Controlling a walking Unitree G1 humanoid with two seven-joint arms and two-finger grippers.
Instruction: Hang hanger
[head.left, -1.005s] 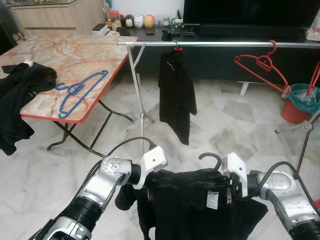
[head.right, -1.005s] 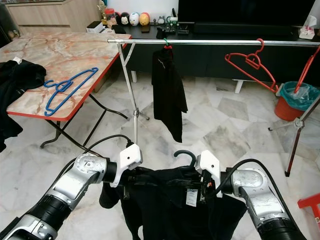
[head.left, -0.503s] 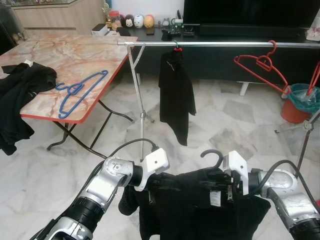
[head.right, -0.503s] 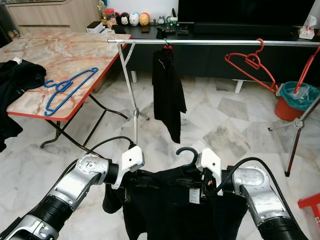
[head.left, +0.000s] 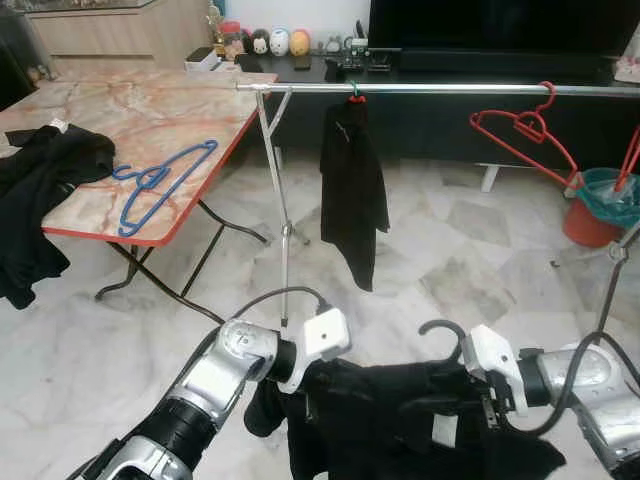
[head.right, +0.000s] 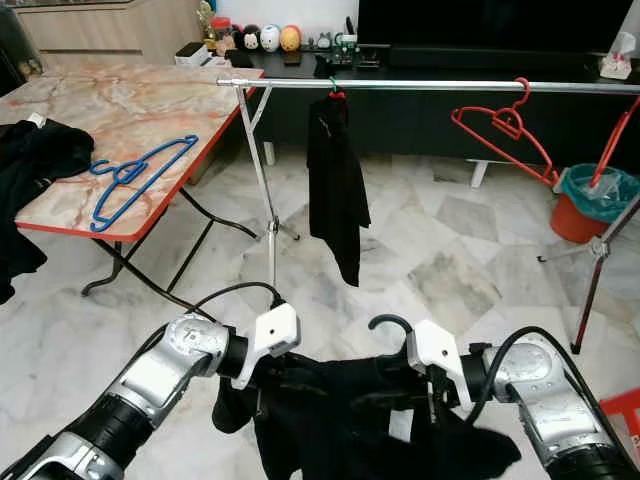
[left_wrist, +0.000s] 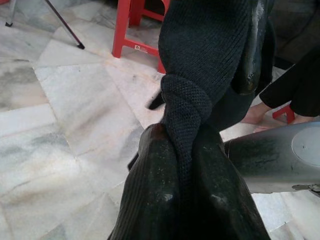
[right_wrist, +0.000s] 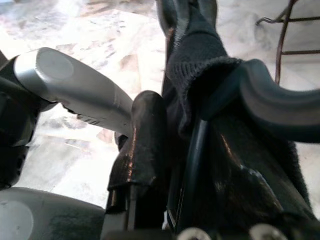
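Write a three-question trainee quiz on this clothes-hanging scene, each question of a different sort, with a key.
1. True or false: the left gripper is shut on the black garment.
2. Multiple choice: what lies on the marble table beside the black clothing? A. a blue hanger B. a red hanger C. a green bucket
3. Fill in: the empty hanger hooked on the metal rail is coloured ____.

Key
1. True; in the left wrist view its fingers pinch the knit fabric. The right gripper clamps the garment's black hanger.
2. A; the blue hanger.
3. Red.
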